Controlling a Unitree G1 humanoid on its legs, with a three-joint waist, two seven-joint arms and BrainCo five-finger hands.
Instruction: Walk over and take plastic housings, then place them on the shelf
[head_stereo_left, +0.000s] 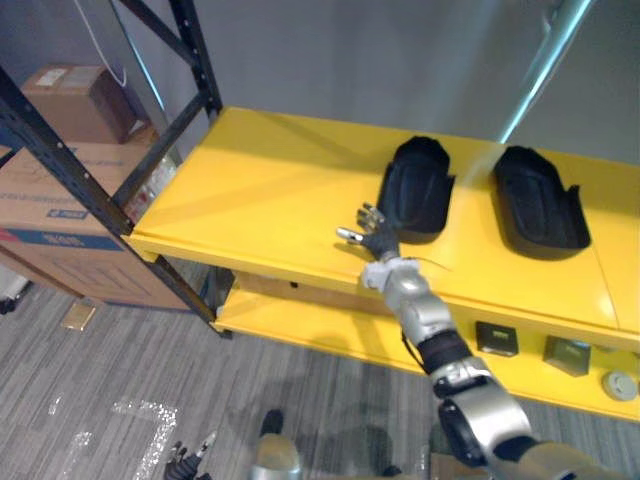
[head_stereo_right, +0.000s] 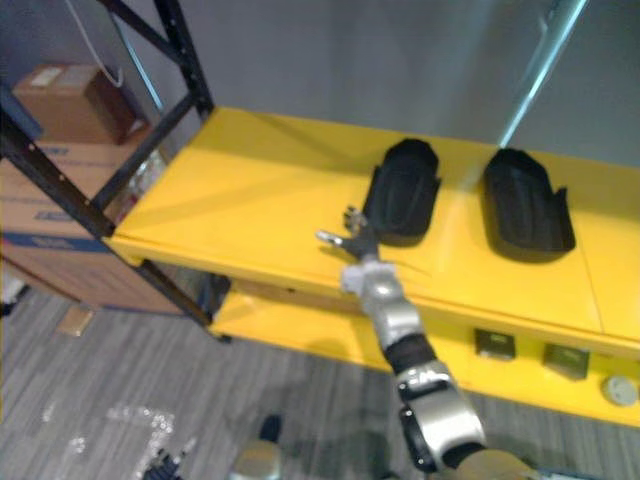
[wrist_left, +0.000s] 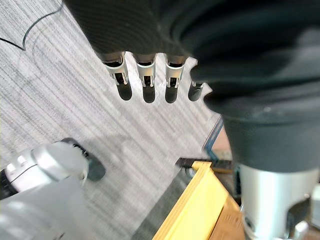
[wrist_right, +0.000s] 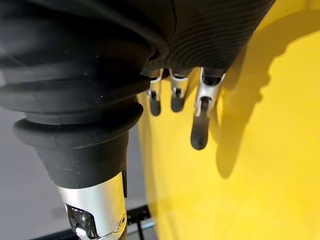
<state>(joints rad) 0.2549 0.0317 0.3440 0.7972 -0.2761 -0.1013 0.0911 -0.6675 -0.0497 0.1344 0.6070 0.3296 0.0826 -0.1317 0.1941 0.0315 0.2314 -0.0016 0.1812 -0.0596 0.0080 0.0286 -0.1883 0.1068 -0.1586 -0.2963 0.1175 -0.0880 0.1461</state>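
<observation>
Plastic housings (head_stereo_left: 415, 188) set down on yellow shelf (head_stereo_left: 260, 190)

Shows two black shells side by side, apart, on the top board: left housing (head_stereo_left: 412, 195) and right housing (head_stereo_left: 540, 210). Finds right hand (head_stereo_left: 375, 237) just beside the left housing, near the board's front edge, fingers spread, holding nothing. Finds left hand (wrist_left: 146, 80) hanging low over grey carpet (wrist_left: 60, 100), fingers straight and relaxed (also empty). Looks like placing is done for these two; cannot tell whether more wait elsewhere to be fetched.
</observation>
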